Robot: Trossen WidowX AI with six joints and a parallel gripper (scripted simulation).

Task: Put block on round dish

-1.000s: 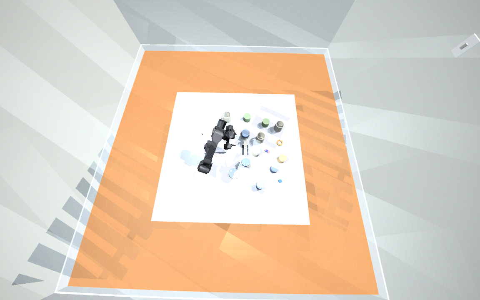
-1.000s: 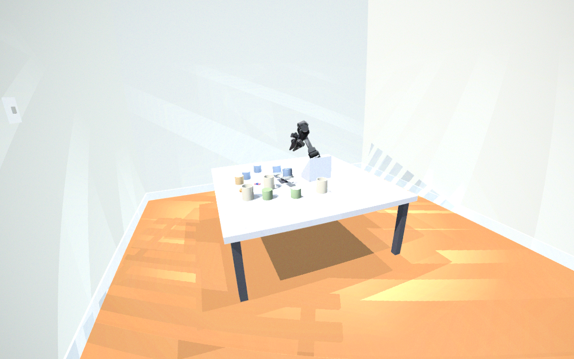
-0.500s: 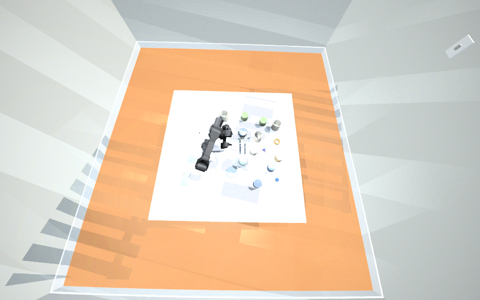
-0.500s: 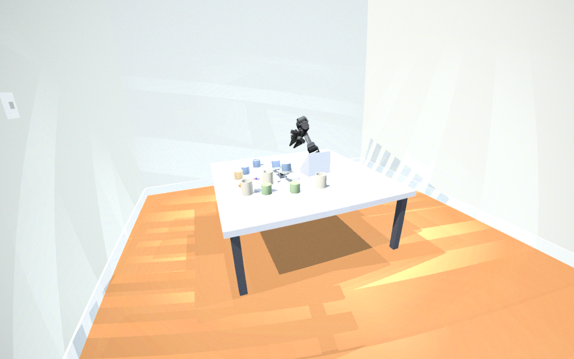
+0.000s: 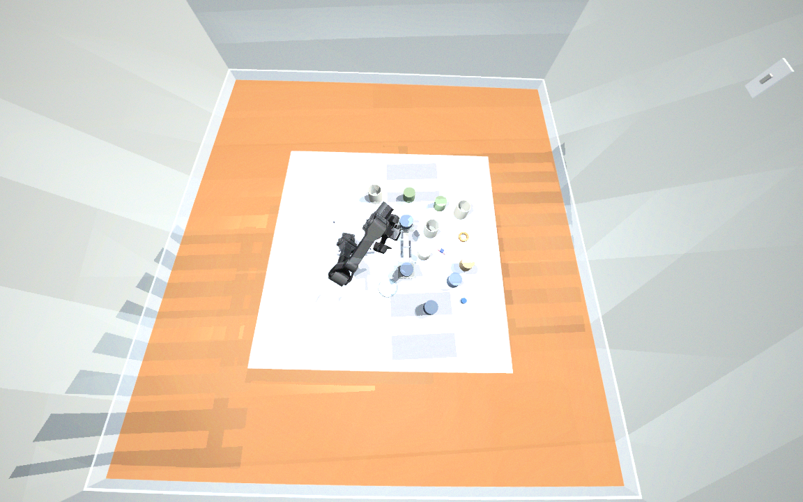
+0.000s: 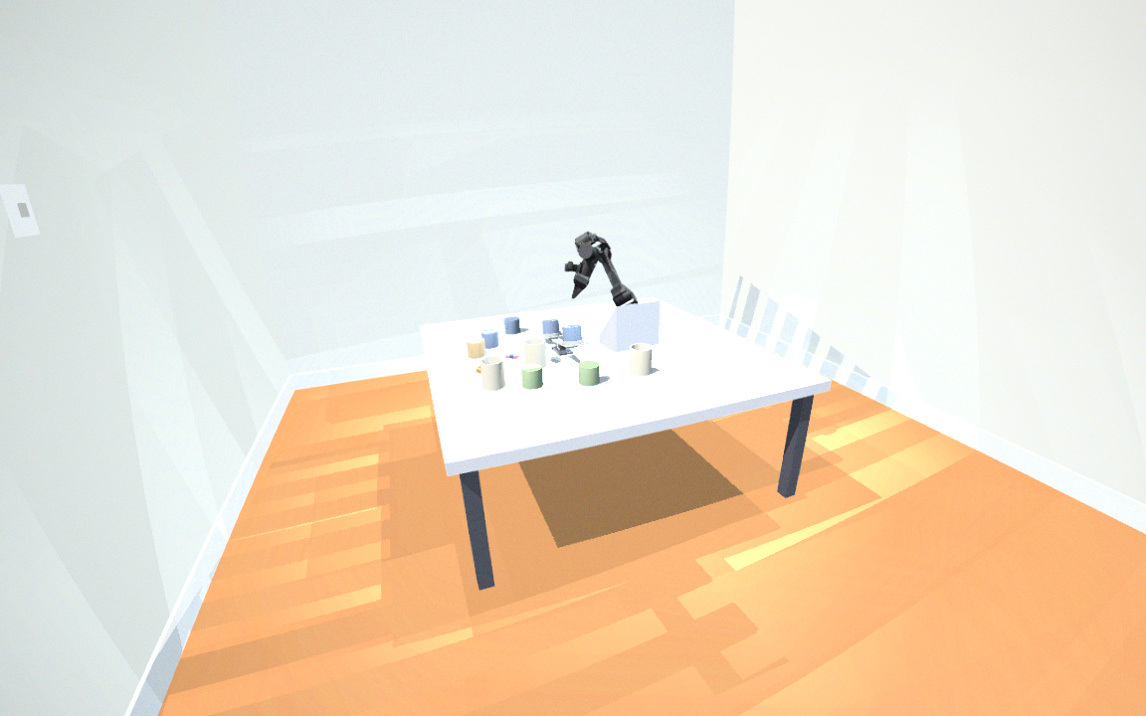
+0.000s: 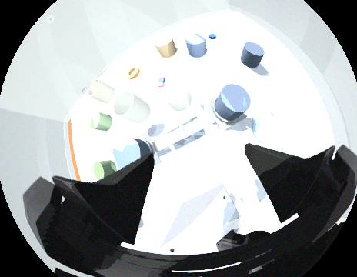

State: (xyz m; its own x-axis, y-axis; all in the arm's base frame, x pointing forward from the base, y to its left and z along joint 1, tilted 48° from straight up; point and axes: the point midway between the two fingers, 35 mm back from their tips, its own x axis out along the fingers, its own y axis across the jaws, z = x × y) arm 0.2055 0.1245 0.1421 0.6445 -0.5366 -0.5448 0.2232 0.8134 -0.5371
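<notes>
One blue cup (image 5: 406, 269) (image 6: 550, 326) (image 7: 232, 101) stands upright on one end of the small balance (image 5: 406, 245) (image 6: 562, 349) (image 7: 181, 133). The matching blue cup (image 5: 406, 221) (image 6: 571, 332) (image 7: 126, 154) stands on the other end, partly behind a finger in the wrist view. The balance's tilt is too small to tell. No block shows; both cups are mouth down. The pale round dish (image 5: 387, 287) lies beside the first cup, washed out by glare, with no cup above it. My gripper (image 5: 397, 238) (image 7: 199, 151) is open and empty, high above the table beside the balance.
Grey mugs (image 5: 375, 193) (image 5: 431, 228) (image 5: 461, 209), green cups (image 5: 408, 194) (image 5: 440, 203), a white cup (image 5: 424, 252), a tan cup (image 5: 466, 264) and more blue cups (image 5: 454, 279) (image 5: 431, 307) stand around. An orange ring (image 5: 463, 237) lies at the right. A white angled panel (image 6: 638, 325) stands near the arm's base.
</notes>
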